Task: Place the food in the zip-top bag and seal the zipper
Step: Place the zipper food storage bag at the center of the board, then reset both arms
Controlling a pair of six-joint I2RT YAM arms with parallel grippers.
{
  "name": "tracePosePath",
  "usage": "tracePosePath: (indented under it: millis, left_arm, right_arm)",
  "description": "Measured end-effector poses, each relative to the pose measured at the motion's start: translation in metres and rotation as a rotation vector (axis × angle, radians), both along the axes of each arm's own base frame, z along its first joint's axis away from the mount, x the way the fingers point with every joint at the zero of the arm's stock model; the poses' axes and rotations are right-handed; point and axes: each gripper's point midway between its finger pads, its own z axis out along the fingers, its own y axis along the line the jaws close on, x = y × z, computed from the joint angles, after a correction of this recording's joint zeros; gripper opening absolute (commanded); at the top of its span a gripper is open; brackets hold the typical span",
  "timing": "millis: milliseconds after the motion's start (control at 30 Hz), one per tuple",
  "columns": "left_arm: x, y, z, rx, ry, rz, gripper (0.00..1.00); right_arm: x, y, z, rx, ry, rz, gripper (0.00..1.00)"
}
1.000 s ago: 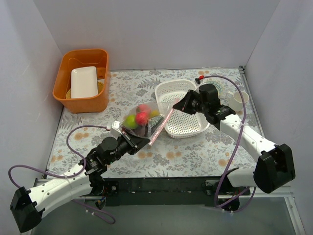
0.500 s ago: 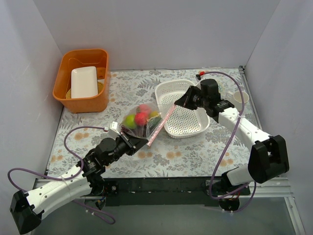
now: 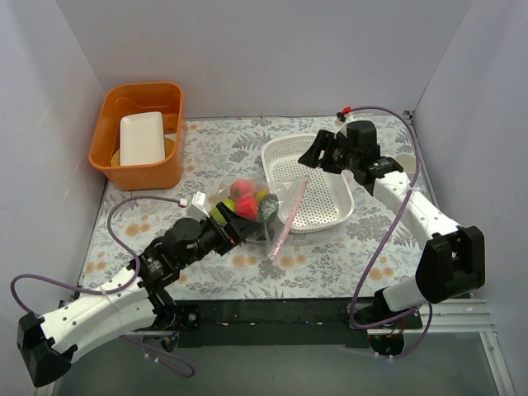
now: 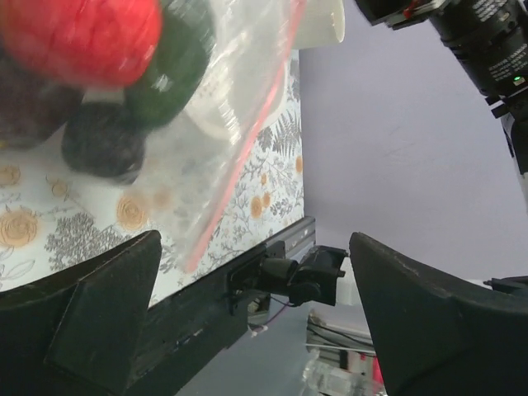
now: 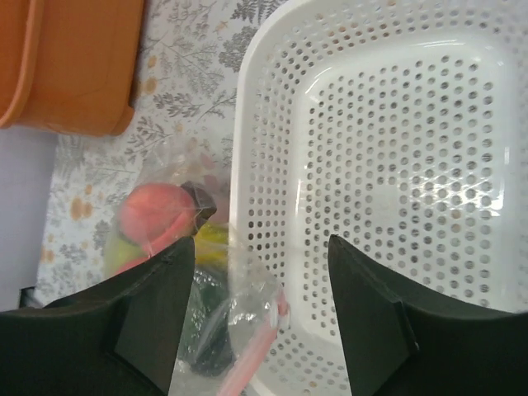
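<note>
The clear zip-top bag [image 3: 268, 213] lies on the table between the arms, its right edge against the white basket. The food is inside it: red balls [image 3: 242, 190], a green one and dark pieces. The pink zipper [image 3: 287, 219] runs slanted along the bag's right edge. My left gripper [image 3: 233, 228] is open at the bag's left side, holding nothing. In the left wrist view the food [image 4: 82, 33] and the zipper [image 4: 239, 157] sit above the open left gripper [image 4: 256, 330]. My right gripper [image 3: 316, 155] hovers open over the basket. In the right wrist view the bag [image 5: 206, 289] lies below and left of the right gripper [image 5: 256, 322].
The white perforated basket [image 3: 326, 210] stands right of centre, also seen as the basket [image 5: 371, 165] in the right wrist view. An orange bin [image 3: 169, 169] with a white tray inside stands at the back left. A white cup [image 3: 408, 165] sits by the right wall.
Both grippers have opened and let go of the bag. The bag has dropped onto the table and shifted right. The right gripper has drawn back over the basket.
</note>
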Motion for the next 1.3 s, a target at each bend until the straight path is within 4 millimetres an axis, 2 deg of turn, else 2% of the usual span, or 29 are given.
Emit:
tracePosePath:
  millis: [67,167,300,400,500,567,633,700,767,833,933,1033,1133,1300]
  left_arm:
    - [0.006,-0.001,0.021,0.032,-0.051,0.003,0.98]
    - [0.016,0.001,0.054,0.09,-0.133,0.013,0.98]
    - [0.031,0.001,0.09,0.19,-0.216,0.028,0.98]
    - [0.046,0.001,0.11,0.3,-0.25,0.048,0.98]
    - [0.067,0.003,0.125,0.41,-0.284,0.072,0.98]
    - [0.086,0.012,0.131,0.458,-0.304,0.095,0.98]
    - [0.112,0.034,0.134,0.49,-0.303,0.141,0.98]
    - [0.143,0.069,0.132,0.515,-0.28,0.216,0.98]
    - [0.168,0.102,0.123,0.538,-0.239,0.273,0.98]
    - [0.188,0.125,0.109,0.564,-0.198,0.309,0.98]
    - [0.203,0.136,0.087,0.593,-0.147,0.291,0.98]
    - [0.211,0.138,0.077,0.621,-0.117,0.254,0.98]
    - [0.219,0.137,0.089,0.636,-0.146,0.242,0.98]
    - [0.211,0.142,0.1,0.638,-0.194,0.268,0.98]
  right_arm:
    - [0.002,-0.007,0.006,-0.056,-0.022,-0.006,0.79]
    - [0.004,-0.022,0.015,-0.151,-0.056,-0.026,0.92]
    - [-0.001,-0.053,0.025,-0.283,-0.089,-0.093,0.93]
    - [-0.004,-0.082,0.028,-0.363,-0.099,-0.163,0.94]
    - [-0.003,-0.117,0.024,-0.421,-0.087,-0.245,0.95]
    - [-0.004,-0.139,0.015,-0.444,-0.063,-0.292,0.95]
    - [-0.01,-0.163,-0.003,-0.462,-0.017,-0.332,0.95]
    - [-0.018,-0.181,-0.021,-0.462,0.032,-0.357,0.95]
    - [-0.025,-0.194,-0.035,-0.459,0.072,-0.378,0.95]
    - [-0.031,-0.2,-0.044,-0.456,0.093,-0.387,0.95]
    - [-0.037,-0.201,-0.051,-0.455,0.101,-0.385,0.96]
    - [-0.044,-0.208,-0.056,-0.477,0.101,-0.42,0.96]
    - [-0.051,-0.218,-0.061,-0.499,0.089,-0.479,0.97]
    - [-0.069,-0.231,-0.076,-0.51,0.065,-0.576,0.98]
